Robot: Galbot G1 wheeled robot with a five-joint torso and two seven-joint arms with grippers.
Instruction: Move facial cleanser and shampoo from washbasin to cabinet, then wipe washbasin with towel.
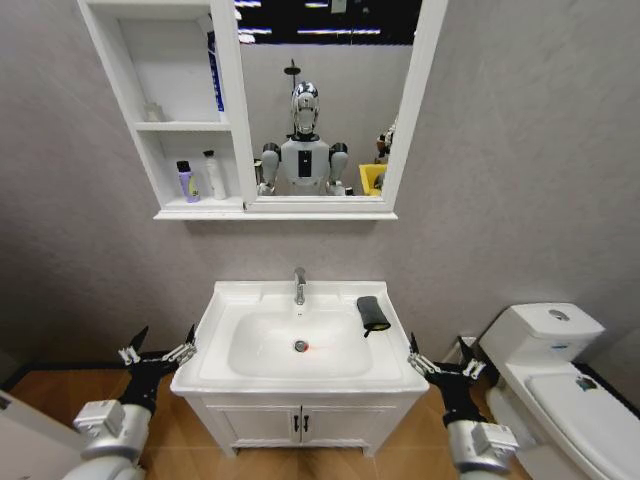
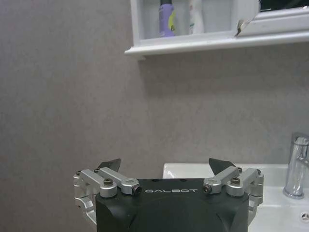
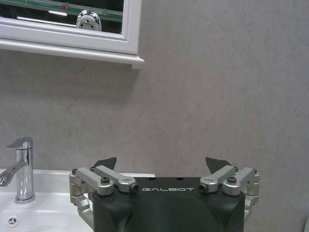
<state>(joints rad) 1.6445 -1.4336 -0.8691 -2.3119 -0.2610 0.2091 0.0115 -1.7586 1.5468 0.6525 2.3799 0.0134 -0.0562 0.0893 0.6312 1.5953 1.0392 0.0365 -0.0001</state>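
Note:
The white washbasin (image 1: 225, 310) with its chrome tap (image 1: 299, 285) sits below me. A dark folded towel (image 1: 373, 313) lies on its right rim. On the cabinet's (image 1: 120, 90) lower shelf stand a purple bottle (image 1: 186, 183) and a white bottle (image 1: 215, 176); which is the shampoo and which the facial cleanser I cannot tell. My left gripper (image 1: 165, 336) hangs open beside the basin's left edge, holding nothing. My right gripper (image 1: 438, 350) is open and holds nothing beside the right edge. In the left wrist view, the left gripper (image 2: 164, 163) faces the wall, with the two bottles (image 2: 167, 19) high above it.
A white toilet (image 1: 560, 370) stands close to the right arm. The low vanity doors (image 1: 300, 425) are under the basin. The mirror (image 1: 320, 100) shows my reflection. A blue item (image 1: 215, 75) stands on the cabinet's upper shelf. The right gripper (image 3: 161, 162) faces the grey wall.

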